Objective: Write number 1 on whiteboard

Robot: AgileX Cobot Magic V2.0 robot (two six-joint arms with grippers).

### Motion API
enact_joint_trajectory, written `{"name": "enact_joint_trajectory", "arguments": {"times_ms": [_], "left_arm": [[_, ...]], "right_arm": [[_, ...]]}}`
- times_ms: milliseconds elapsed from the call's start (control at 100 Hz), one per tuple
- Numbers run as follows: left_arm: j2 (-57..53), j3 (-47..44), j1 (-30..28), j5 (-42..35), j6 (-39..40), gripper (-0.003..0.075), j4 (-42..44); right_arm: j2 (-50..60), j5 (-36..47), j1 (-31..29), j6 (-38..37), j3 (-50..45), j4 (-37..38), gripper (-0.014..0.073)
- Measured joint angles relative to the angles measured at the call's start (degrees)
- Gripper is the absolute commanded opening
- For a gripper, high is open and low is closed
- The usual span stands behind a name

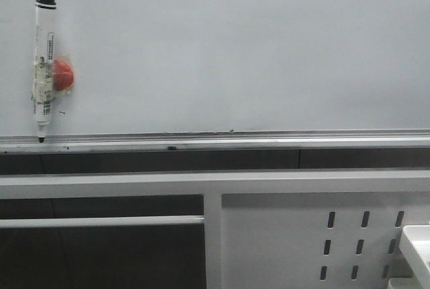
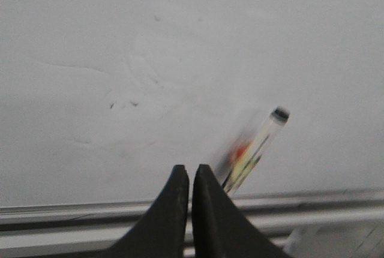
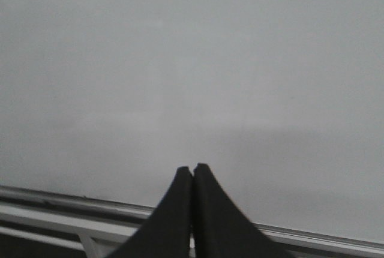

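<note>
The whiteboard (image 1: 242, 54) fills the upper part of the front view, edged below by a silver rail (image 1: 269, 142). No stroke of the number 1 shows on it. A black-capped marker (image 1: 44, 67) stands upright against the board at the far left, tip down on the rail, with a red round magnet (image 1: 63, 75) behind it. In the left wrist view the marker (image 2: 255, 150) is blurred, just beside my left gripper (image 2: 191, 171), whose jaws are shut and empty. My right gripper (image 3: 192, 169) is shut and empty, facing bare whiteboard (image 3: 198, 60). Neither gripper shows in the front view.
Below the rail runs a white metal frame with a panel of slotted holes (image 1: 363, 245) at the lower right. A white object's corner (image 1: 418, 249) sits at the right edge. A tiny dark speck mark (image 1: 62, 111) is near the marker.
</note>
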State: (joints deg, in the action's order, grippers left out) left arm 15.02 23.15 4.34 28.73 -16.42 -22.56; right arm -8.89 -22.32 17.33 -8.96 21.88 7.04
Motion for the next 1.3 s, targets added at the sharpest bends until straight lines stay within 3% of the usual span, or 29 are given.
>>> {"name": "enact_joint_trajectory", "arguments": {"times_ms": [110,200,330,390,440,560,650,940,1300], "left_arm": [[9.86,4.50,1.58,4.08,0.76,-0.0018,14.08],[14.59,5.25,4.28,1.80,2.37,0.0020,17.94],[18.28,5.36,9.24,-3.10,2.60,0.0253,15.05],[19.63,5.58,11.72,-4.21,2.60,0.0366,13.09],[20.96,5.57,13.89,-4.81,2.70,0.0407,11.80],[24.33,3.94,19.74,-8.56,2.70,0.0395,10.19],[26.71,0.98,23.27,-15.53,2.70,0.0387,9.93],[39.39,-4.08,26.80,-36.85,2.70,0.0387,8.18],[54.34,-0.66,26.93,-46.26,7.88,0.0386,7.82]], "right_arm": [[-5.87,-0.17,0.00,3.55,2.05,0.22,-0.0048],[-9.47,1.50,0.00,4.35,2.24,-0.38,-0.0048],[-13.28,4.21,0.00,4.76,2.24,-2.68,-0.0041],[-14.40,5.22,0.00,4.75,2.24,-3.16,0.0014],[-15.13,5.73,0.00,4.75,2.24,-3.27,0.0073],[-16.82,6.60,0.00,4.75,2.24,-3.39,0.0297],[-17.99,7.09,0.00,4.75,2.24,-3.48,0.0388],[-19.55,8.16,0.00,4.79,2.24,-3.51,0.0392],[-19.55,10.01,0.00,4.79,2.24,-3.51,0.0392]]}}
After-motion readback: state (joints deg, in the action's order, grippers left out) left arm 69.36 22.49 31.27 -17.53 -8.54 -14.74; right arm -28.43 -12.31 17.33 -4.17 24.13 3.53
